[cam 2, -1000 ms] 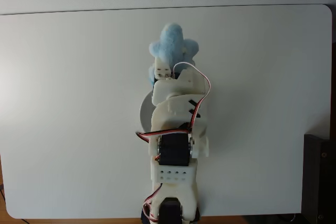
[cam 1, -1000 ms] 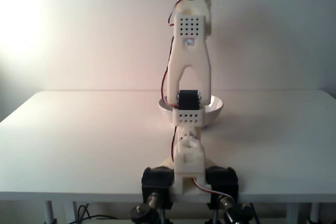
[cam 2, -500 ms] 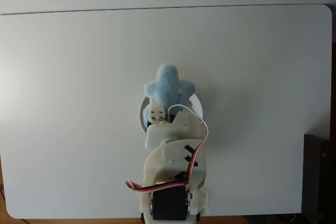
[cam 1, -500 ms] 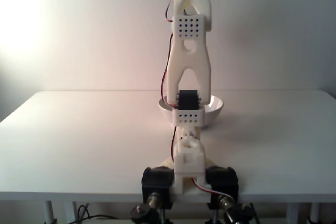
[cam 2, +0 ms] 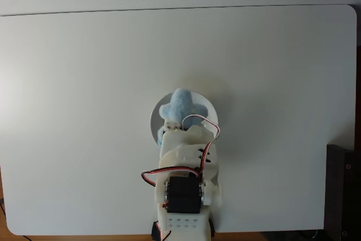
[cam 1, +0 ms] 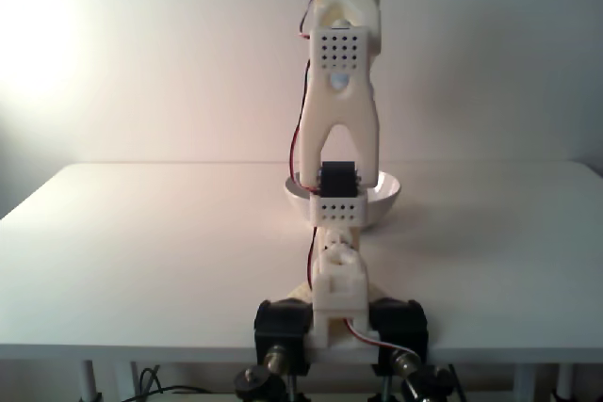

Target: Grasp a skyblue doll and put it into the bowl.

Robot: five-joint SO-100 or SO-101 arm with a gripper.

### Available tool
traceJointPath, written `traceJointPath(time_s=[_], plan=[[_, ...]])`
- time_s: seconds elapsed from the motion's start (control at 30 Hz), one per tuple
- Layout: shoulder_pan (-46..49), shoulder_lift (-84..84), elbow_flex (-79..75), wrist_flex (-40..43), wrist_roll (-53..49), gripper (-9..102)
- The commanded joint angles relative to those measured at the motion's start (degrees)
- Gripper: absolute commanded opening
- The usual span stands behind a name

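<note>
One white arm [cam 2: 183, 196] occupies the lower centre of the top-down fixed view, rising from the bottom edge of a plain white table [cam 2: 67, 111]. Just left of centre, the rim of the bowl [cam 2: 153, 122] curves out from under the arm. Directly over it sits the skyblue doll [cam 2: 179, 105], a pale, fuzzy lump that lies within the bowl's outline as seen from above. The gripper [cam 2: 172, 125] is at the doll's lower edge and appears to be holding it, though the wrist housing covers the fingertips, so the grip itself is hidden.

In the front-facing fixed view the arm [cam 1: 337, 120] stands tall at centre frame, its top running off the upper edge, with the bowl [cam 1: 384, 197] on the table behind its base. The doll's height above the bowl cannot be read from either view.

The carry looks all but complete; the task appears to stand at the placing step. The next move would call for lowering the doll toward the bowl's hollow and parting the jaws squarely over it, so the soft toy does not catch the rim and tumble out.
</note>
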Motion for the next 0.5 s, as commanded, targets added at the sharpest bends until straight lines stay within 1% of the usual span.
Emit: traceJointPath(time_s=[0.0,0.13,0.37,0.47], plan=[[-0.4,2.0,2.7,-0.4,-0.1,10],[-0.4,1.3,6.9,-2.4,-0.1,10],[0.1,1.2,18.1,-13.4,-0.2,10],[0.2,1.3,24.3,-17.0,-0.2,10]])
